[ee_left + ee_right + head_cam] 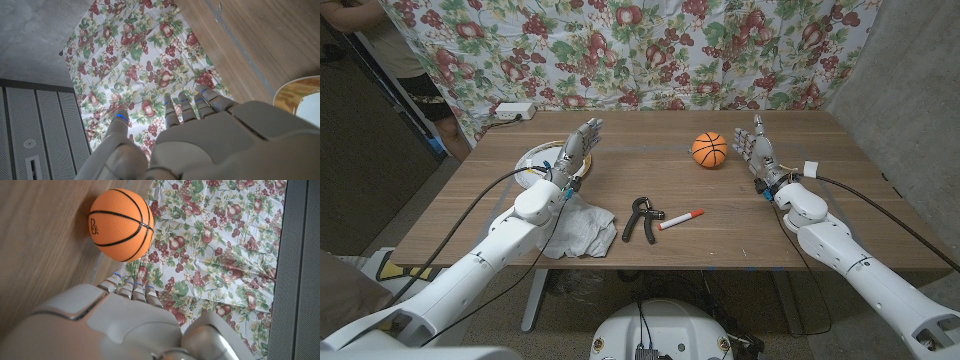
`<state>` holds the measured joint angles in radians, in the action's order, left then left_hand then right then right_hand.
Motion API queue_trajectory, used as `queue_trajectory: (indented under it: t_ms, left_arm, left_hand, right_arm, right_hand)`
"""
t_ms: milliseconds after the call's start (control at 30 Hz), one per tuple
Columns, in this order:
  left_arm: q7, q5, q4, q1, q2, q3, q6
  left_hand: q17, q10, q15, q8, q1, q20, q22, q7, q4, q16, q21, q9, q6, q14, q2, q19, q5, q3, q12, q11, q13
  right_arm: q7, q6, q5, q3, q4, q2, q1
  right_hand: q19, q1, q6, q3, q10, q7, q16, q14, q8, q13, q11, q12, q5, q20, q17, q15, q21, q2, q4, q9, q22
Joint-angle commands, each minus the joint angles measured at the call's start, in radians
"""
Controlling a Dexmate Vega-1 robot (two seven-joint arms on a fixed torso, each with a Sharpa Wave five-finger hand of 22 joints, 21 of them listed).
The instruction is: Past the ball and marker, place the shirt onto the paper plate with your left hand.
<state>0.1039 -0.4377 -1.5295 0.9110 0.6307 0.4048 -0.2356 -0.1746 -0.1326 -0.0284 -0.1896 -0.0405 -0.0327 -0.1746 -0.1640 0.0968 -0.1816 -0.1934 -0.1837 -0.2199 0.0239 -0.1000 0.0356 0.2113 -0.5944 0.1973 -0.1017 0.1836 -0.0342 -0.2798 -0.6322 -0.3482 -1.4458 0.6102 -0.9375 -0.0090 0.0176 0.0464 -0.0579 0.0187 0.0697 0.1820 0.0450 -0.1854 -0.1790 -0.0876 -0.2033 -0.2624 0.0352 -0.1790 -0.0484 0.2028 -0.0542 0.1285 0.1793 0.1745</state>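
A crumpled white shirt (580, 230) lies on the table near the front edge, partly under my left forearm. The paper plate (532, 162) sits farther back at the left, its rim (299, 96) showing in the left wrist view. My left hand (578, 150) hangs at the plate's right edge, fingers apart and holding nothing; its palm (200, 142) shows in its wrist view. The orange ball (710, 150) (121, 224) stands at the back middle. A white marker (681, 219) with a red cap lies in front of it. My right hand (758, 148) (125, 325) stands open just right of the ball.
A black hand-grip exerciser (642, 217) lies between the shirt and the marker. A white box (513, 110) sits at the table's back left edge. A floral cloth (650, 45) hangs behind the table. A person (390, 50) stands at the far left.
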Motion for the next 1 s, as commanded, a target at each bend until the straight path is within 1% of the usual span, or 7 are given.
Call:
queue_trajectory:
  t_ms: [33, 133, 367, 400, 633, 1000]
  left_arm:
    - [0.052, 0.059, -0.081, 0.030, 0.043, -0.005, 0.055]
    - [0.053, 0.069, -0.093, 0.033, 0.057, -0.009, 0.064]
    - [0.063, 0.080, -0.122, 0.048, 0.078, -0.019, 0.084]
    - [0.064, 0.083, -0.126, 0.050, 0.081, -0.020, 0.088]
    - [0.089, 0.119, -0.185, 0.063, 0.122, -0.024, 0.163]
    - [0.088, 0.122, -0.192, 0.063, 0.126, -0.025, 0.180]
  left_hand:
    - [-0.001, -0.004, -0.080, -0.008, -0.008, -0.022, -0.001, 0.003, 0.006, -0.001, -0.001, -0.002, -0.007, -0.002, 0.001, 0.001, 0.006, 0.001, 0.002, 0.007, 0.002]
    - [-0.001, -0.004, -0.081, -0.008, -0.008, -0.029, -0.001, 0.004, 0.007, 0.002, 0.001, -0.002, -0.009, -0.012, 0.002, -0.002, 0.006, 0.000, 0.002, 0.008, 0.002]
    - [-0.001, -0.005, -0.081, -0.009, -0.009, -0.030, -0.001, 0.006, 0.009, 0.003, 0.001, -0.002, -0.012, -0.014, 0.002, -0.002, 0.006, 0.000, 0.002, 0.007, 0.002]
    - [-0.001, -0.004, -0.081, -0.009, -0.009, -0.030, -0.001, 0.006, 0.009, 0.003, 0.001, -0.002, -0.012, -0.015, 0.003, -0.003, 0.006, 0.000, 0.002, 0.011, 0.002]
    - [-0.001, -0.002, -0.081, -0.008, -0.010, -0.030, -0.001, 0.006, 0.011, 0.002, 0.001, -0.002, -0.012, -0.016, 0.003, -0.003, 0.006, 0.000, 0.001, 0.010, 0.002]
    - [-0.001, -0.005, -0.077, -0.008, -0.010, -0.027, -0.001, 0.006, 0.013, 0.000, 0.000, -0.002, -0.012, -0.014, 0.004, -0.001, 0.007, 0.000, 0.003, 0.008, 0.002]
  right_arm:
    - [0.008, -0.018, -0.004, 0.016, -0.008, 0.012, -0.027]
    - [0.005, -0.028, 0.008, 0.013, -0.002, 0.014, -0.027]
    - [0.008, -0.024, 0.010, 0.012, -0.002, 0.014, -0.025]
    - [0.007, -0.026, 0.012, 0.010, 0.001, 0.011, -0.023]
    - [0.020, -0.036, 0.024, 0.012, 0.017, 0.005, -0.014]
    - [0.018, -0.069, 0.025, 0.013, 0.034, -0.010, -0.016]
  right_hand:
    - [0.002, 0.000, -0.001, -0.007, 0.002, 0.003, -0.001, 0.006, -0.003, -0.005, -0.006, -0.001, -0.007, -0.003, -0.003, 0.006, -0.003, -0.014, 0.003, 0.005, 0.006]
    - [0.002, 0.001, -0.001, -0.007, 0.002, 0.004, 0.000, 0.005, -0.003, -0.005, -0.005, -0.001, -0.007, -0.004, -0.003, 0.009, -0.004, -0.014, 0.002, 0.005, 0.006]
    - [0.002, 0.002, 0.000, -0.007, 0.002, 0.004, 0.000, 0.006, -0.003, -0.005, -0.005, -0.002, -0.008, -0.005, -0.003, 0.011, -0.004, -0.015, 0.002, 0.005, 0.006]
    - [0.001, 0.002, 0.000, -0.007, 0.002, 0.005, 0.000, 0.006, -0.003, -0.005, -0.006, -0.002, -0.008, -0.006, -0.003, 0.012, -0.004, -0.016, 0.002, 0.005, 0.006]
    - [0.001, 0.003, -0.001, -0.008, -0.002, 0.007, 0.000, 0.008, -0.003, -0.005, -0.007, 0.000, -0.009, -0.007, -0.003, 0.014, -0.004, -0.016, 0.001, 0.005, 0.006]
    - [0.002, 0.004, 0.006, -0.009, 0.002, 0.014, 0.002, 0.006, -0.006, -0.005, -0.006, -0.003, -0.010, -0.008, -0.003, 0.019, -0.004, -0.017, 0.000, 0.005, 0.006]
